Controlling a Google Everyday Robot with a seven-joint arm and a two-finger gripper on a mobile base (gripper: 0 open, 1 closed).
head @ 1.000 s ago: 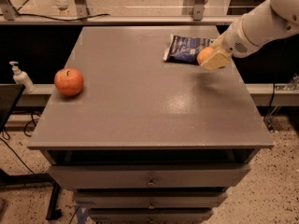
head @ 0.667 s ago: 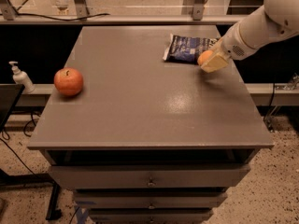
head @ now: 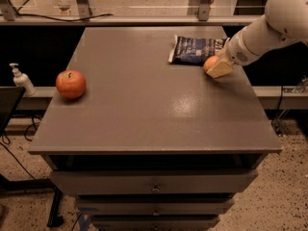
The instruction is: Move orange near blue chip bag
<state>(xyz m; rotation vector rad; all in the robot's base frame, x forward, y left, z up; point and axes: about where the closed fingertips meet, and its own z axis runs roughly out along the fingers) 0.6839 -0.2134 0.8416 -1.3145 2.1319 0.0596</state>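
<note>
- Orange sat just beside the blue chip bag, at its right corner.
- Gripper was against it; you couldn't tell whether it gripped.
- It looked firm, light, roll-prone; best held across its middle.

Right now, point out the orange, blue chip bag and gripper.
orange [head: 208,62]: camera view, visible left side.
blue chip bag [head: 195,49]: camera view, bag's middle.
gripper [head: 218,68]: camera view, tip, at the orange.
</note>
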